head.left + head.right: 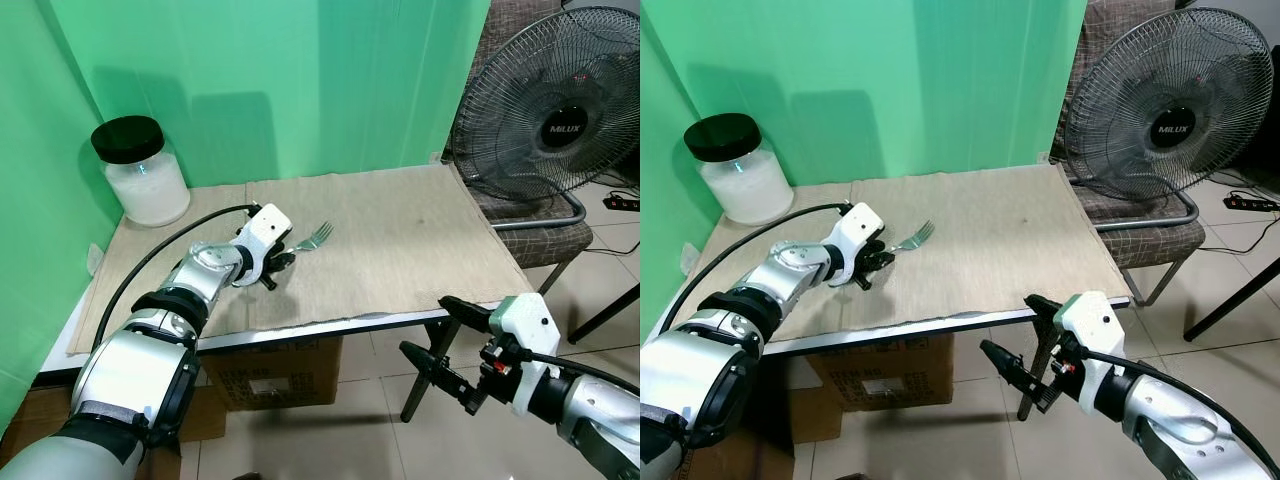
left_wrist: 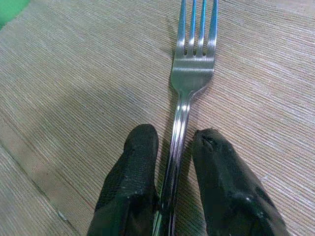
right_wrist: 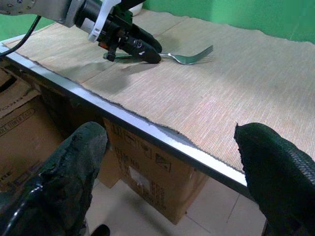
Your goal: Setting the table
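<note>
Steel fork (image 1: 316,237) lies flat on our mat (image 1: 420,250), its handle pinched between the left gripper (image 1: 281,263) fingers (image 2: 133,182). Right gripper (image 1: 440,335) waits spread wide off the table edge. We're placing it; next we judge: let go, lift clear.

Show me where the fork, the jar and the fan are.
fork (image 2: 192,78), left wrist view, on the neck just below the prongs.
jar (image 1: 147,185), left eye view, on its white-filled glass body.
fan (image 1: 560,128), left eye view, on the dark centre badge.
</note>
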`<state>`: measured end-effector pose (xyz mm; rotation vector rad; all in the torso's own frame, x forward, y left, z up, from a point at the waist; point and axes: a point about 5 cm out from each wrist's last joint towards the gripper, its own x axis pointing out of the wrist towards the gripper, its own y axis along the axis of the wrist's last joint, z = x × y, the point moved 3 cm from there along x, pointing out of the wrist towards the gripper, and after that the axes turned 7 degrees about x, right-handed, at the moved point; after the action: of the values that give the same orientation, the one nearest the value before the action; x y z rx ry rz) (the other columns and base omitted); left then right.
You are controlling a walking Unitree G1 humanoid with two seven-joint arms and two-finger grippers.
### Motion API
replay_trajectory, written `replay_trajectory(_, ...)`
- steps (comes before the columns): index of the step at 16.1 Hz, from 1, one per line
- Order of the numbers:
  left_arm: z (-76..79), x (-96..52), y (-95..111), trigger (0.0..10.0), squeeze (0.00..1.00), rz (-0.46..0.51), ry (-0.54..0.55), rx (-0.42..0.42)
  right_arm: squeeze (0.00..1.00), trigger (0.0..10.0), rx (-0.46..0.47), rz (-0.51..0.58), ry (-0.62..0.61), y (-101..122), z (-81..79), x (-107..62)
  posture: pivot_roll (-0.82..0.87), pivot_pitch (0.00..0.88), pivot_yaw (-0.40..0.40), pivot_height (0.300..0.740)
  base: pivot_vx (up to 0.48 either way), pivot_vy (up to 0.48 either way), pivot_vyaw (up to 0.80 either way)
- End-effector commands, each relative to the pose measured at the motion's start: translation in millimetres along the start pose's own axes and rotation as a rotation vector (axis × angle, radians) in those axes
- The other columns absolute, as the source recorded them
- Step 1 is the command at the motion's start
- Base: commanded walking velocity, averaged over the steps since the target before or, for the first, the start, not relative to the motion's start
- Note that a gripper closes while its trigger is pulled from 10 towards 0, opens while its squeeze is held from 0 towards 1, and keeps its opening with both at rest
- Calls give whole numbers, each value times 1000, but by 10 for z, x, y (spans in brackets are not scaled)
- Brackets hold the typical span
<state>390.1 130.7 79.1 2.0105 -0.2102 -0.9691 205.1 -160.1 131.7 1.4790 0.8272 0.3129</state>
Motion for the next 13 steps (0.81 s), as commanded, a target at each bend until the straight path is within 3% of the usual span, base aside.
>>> replay_trajectory(1, -6, -1, -11, 0, 0, -22, -2, 11, 0, 10000, -14, 5, -2, 40, 1, -22, -245, 0, 39, 740, 0, 0, 0)
replay_trajectory(13, 89, -5, -183, 0, 0, -97, -60, 55, 0, 10000, -20, 6, -4, 47, 0, -14, -243, 0, 41, 740, 0, 0, 0)
